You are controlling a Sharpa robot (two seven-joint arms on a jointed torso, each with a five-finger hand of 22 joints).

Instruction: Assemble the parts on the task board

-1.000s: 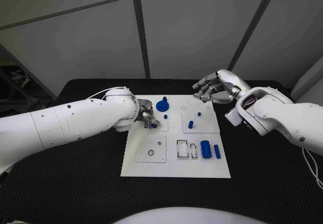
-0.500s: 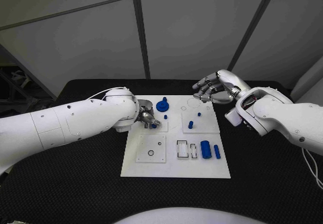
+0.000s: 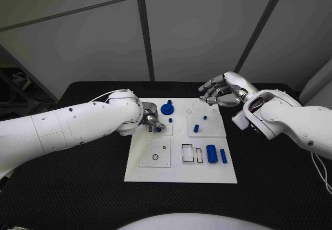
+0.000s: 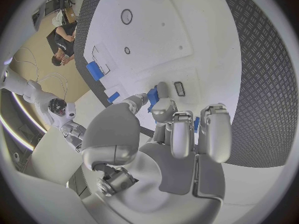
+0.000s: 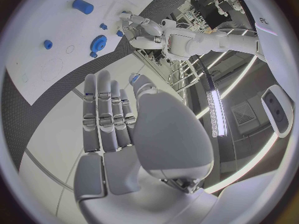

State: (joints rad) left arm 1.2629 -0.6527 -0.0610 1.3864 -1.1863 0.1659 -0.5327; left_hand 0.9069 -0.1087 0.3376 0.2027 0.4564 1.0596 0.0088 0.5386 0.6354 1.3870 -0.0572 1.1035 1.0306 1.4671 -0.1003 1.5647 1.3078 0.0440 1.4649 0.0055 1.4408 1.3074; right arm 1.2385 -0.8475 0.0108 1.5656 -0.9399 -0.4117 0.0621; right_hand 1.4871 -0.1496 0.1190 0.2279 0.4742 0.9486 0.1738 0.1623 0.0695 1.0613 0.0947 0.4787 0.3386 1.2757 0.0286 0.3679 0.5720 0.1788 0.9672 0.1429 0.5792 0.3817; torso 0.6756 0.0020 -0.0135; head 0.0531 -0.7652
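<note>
The white task board (image 3: 181, 163) lies on the black table (image 3: 76, 187) between the two arms. The left hand (image 3: 152, 120) rests low over the board's far-left raised panel, its fingers (image 4: 181, 134) curled together around a small blue part (image 3: 158, 128); in the left wrist view this blue part (image 4: 152, 95) sits pinched between the thumb and the fingertips, just above the board surface. Beyond the left hand's fingertips stands a blue gear (image 3: 167, 108) on its post, near but not touching the hand. A small blue peg (image 3: 171, 120) stands just beside the hand, on the side towards the right arm.

The right hand (image 3: 222, 92) hovers above the far-right corner of the board, fingers spread and slightly bent, holding nothing. Below and ahead of its fingertips lie a small blue stud (image 3: 205, 116) and an upright blue pin (image 3: 195, 128), both apart from the hand. Well away from both hands, on the board's near-right area, a short blue cylinder (image 3: 211, 153) lies beside a slimmer blue rod (image 3: 222, 155), next to rectangular recesses (image 3: 189, 153). A small dark ring (image 3: 156, 157) lies on the near-left panel.
</note>
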